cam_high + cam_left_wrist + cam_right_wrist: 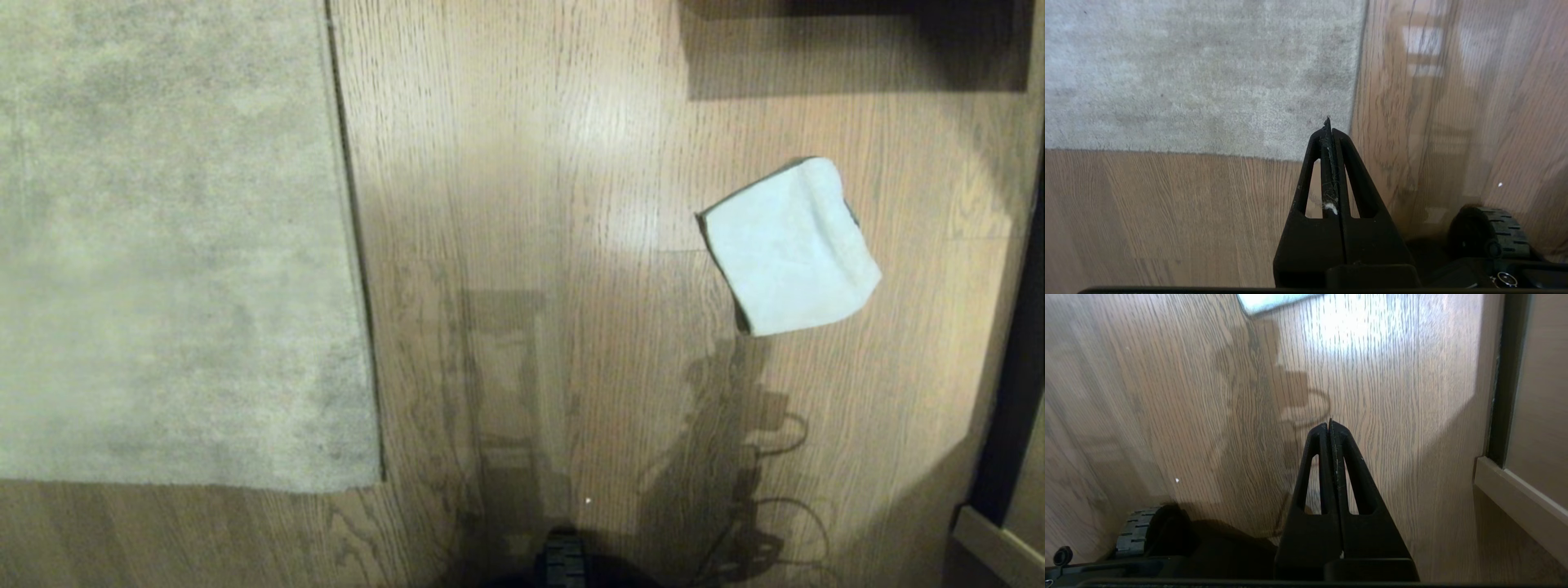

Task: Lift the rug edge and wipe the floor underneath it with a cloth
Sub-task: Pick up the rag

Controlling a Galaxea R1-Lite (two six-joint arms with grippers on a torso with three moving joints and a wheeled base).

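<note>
Both black grippers, left gripper [1329, 122] and right gripper [1329, 424], are held closed and empty above light brown wood-grain floor [531, 204]. Mottled grey-beige rug edge [351, 245] is seen flat at left. Pale blue-green microfibre cloth [790, 249] is laid well apart at right.

Rug [163, 245] showing a mottled grey-beige pile, its rug edge [351, 245] reading as a thin dark line against the floor [531, 163], which is showing light brown wood-grain planks with a pale sheen and darker shadow patches. Cloth [788, 249] appearing pale blue-green with dark edging; left gripper [1329, 124] and right gripper [1329, 424] both showing matte black, the left one carrying a speck of white fluff
</note>
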